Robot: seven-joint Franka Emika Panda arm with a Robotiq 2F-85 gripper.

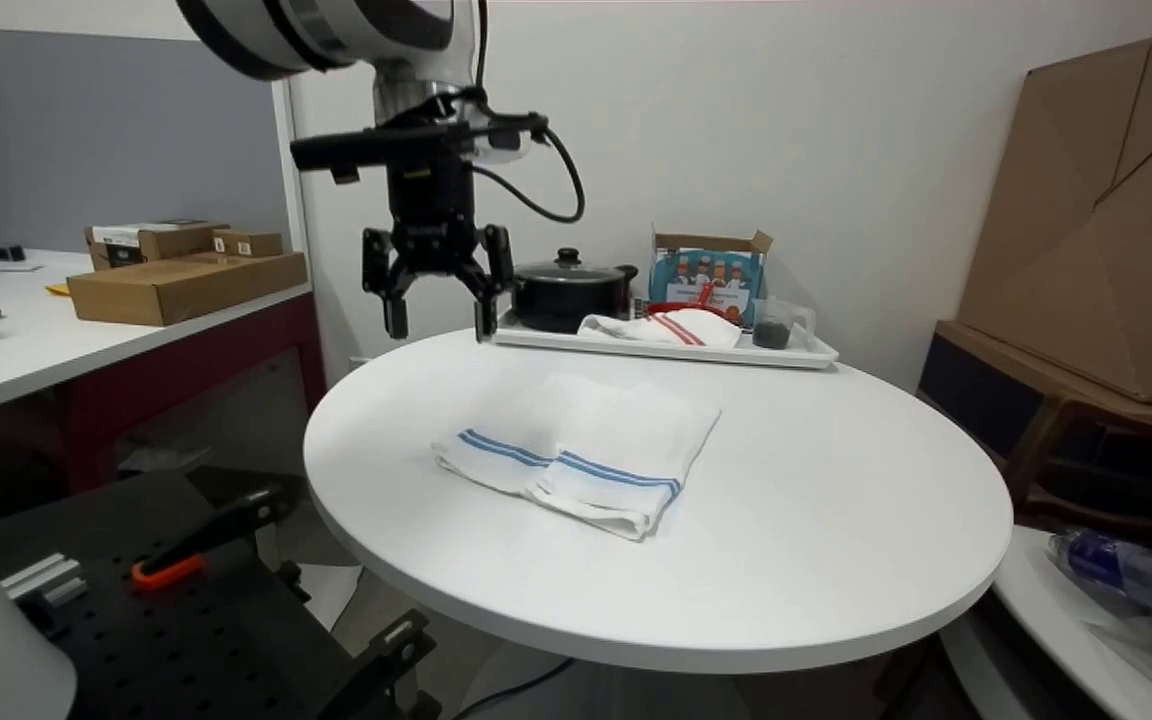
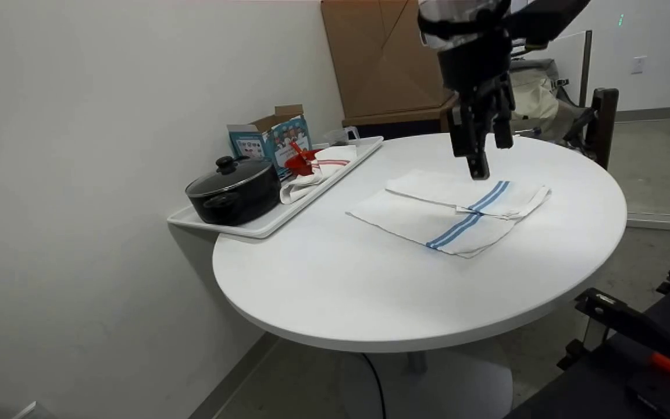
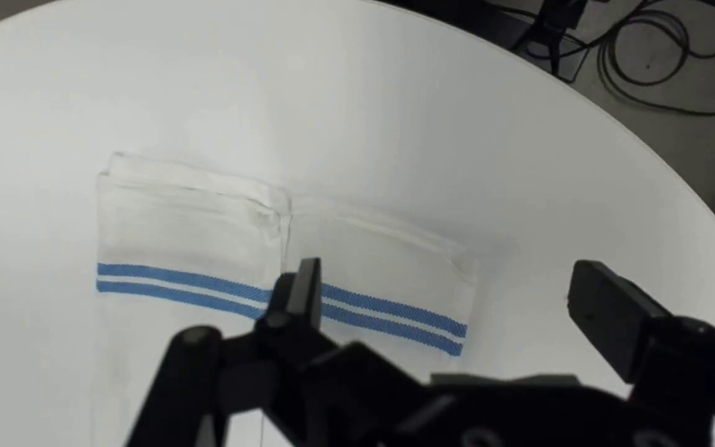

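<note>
The round table (image 1: pixel 836 530) fills the middle of both exterior views. Along its border sits the tray (image 2: pixel 265 226), one end overhanging, probably placed there to gather several goods in one spot. The cloth (image 1: pixel 601 440) lies flat around the middle of the table, well apart from the tray; it is folded, one panel overlapping the other so that their blue stripes nearly line up, and likely holds this shape simply by lying flat. On the tray, the lidded pot (image 1: pixel 571 297) takes one end, the box (image 1: pixel 701 272) stands open behind the towel (image 1: pixel 666 330), whose stripes are red, and the cup (image 1: pixel 774 328) has the opposite end.

The arm (image 1: pixel 416 55) reaches in from above, its wrist upright. The gripper (image 1: pixel 441 318) points down, raised above the table, holding nothing and touching nothing. Its fingers (image 3: pixel 609 316) stand wide apart; in the wrist view, one hides part of the cloth's middle, while the other shows beyond the cloth's edge, against the table.
</note>
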